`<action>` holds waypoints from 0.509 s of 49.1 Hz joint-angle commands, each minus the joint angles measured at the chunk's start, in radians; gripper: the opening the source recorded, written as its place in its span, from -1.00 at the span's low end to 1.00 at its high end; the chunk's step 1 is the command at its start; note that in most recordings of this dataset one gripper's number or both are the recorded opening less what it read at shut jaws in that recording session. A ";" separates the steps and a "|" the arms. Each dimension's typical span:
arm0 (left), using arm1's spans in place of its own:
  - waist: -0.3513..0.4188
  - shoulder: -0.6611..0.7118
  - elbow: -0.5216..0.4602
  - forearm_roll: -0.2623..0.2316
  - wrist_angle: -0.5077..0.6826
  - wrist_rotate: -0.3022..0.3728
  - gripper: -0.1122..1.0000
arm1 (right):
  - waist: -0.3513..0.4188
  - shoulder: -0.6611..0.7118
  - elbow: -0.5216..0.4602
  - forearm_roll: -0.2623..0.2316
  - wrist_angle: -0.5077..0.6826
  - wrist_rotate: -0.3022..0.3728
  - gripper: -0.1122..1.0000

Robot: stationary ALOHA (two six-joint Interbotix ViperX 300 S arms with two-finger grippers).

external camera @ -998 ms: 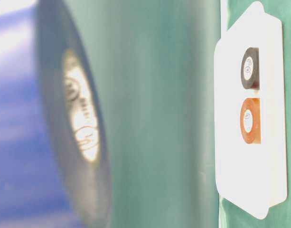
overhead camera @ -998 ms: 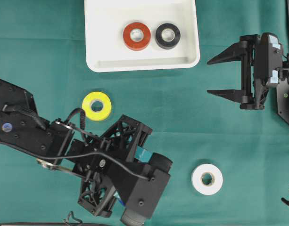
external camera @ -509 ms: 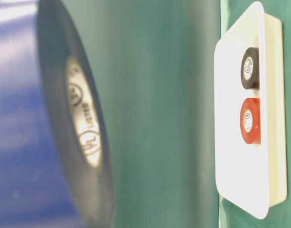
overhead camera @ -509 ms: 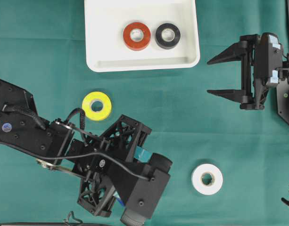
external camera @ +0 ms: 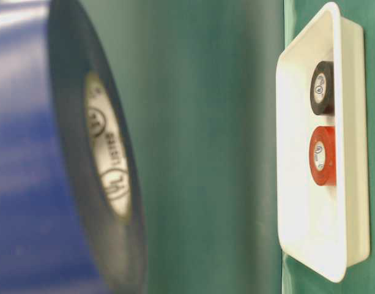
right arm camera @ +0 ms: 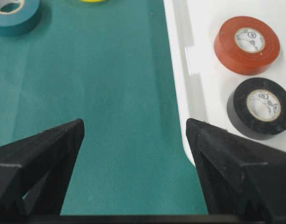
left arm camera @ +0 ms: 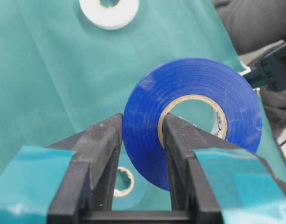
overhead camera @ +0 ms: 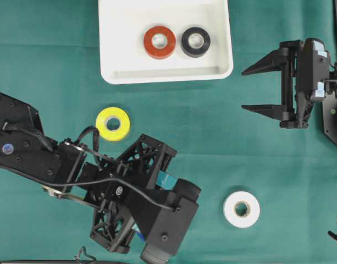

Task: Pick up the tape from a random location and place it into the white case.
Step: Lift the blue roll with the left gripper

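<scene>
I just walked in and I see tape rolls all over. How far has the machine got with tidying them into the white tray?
Done: a red roll and a black roll already lie in the white case. In hand: the left gripper has its jaws shut on a blue roll, one jaw through its core. Left: that roll must reach the case, and the yellow roll and white roll lie on the green cloth. The right gripper waits open.

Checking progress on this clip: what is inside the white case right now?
The shallow white rectangular plastic case holds a red tape roll and a black tape roll, lying flat side by side. Nothing covers its interior.
</scene>
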 commanded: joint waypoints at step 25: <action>-0.017 -0.110 0.072 0.003 0.011 -0.003 -0.41 | -0.002 0.002 -0.023 -0.002 -0.003 0.002 0.75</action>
